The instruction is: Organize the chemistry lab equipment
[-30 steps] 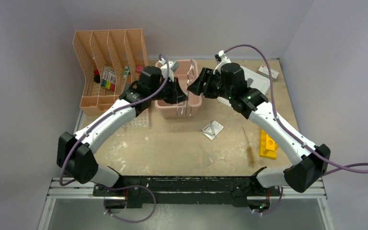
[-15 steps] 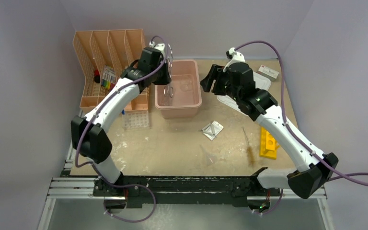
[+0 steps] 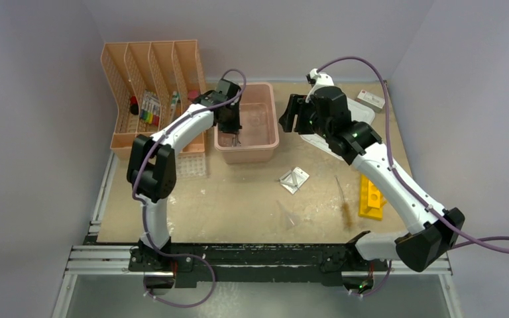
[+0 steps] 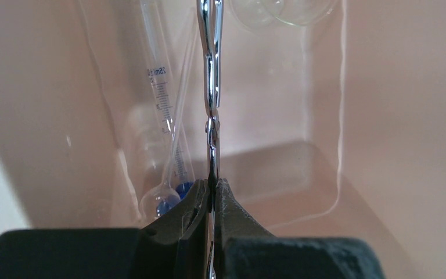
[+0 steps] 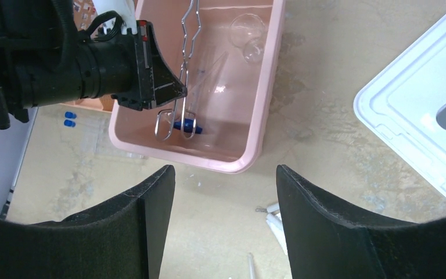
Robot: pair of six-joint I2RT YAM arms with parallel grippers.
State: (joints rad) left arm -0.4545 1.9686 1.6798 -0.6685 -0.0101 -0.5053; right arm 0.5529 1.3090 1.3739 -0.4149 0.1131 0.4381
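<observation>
A: Top view?
B: The left end effector (image 3: 234, 126) is down inside the pink bin (image 3: 246, 156); its grip is hidden from up here. The right end effector (image 3: 287, 120) hangs just beside the bin, above the tabletop (image 3: 238, 199). The yellow holed rack (image 3: 370, 201) and small clear bag (image 3: 294, 179) lie well apart from the bin.
A: Left wrist?
B: Clamped tight on the metal forceps (image 4: 211, 87), which run straight up the frame. The clear blue-capped tube (image 4: 162, 104) lies on the bin floor behind them.
A: Right wrist?
B: Gaping wide, nothing between. The forceps loops sit low in the bin near the blue cap; can't tell if they touch the floor. The white lid (image 5: 418, 116) lies off to the right.
</observation>
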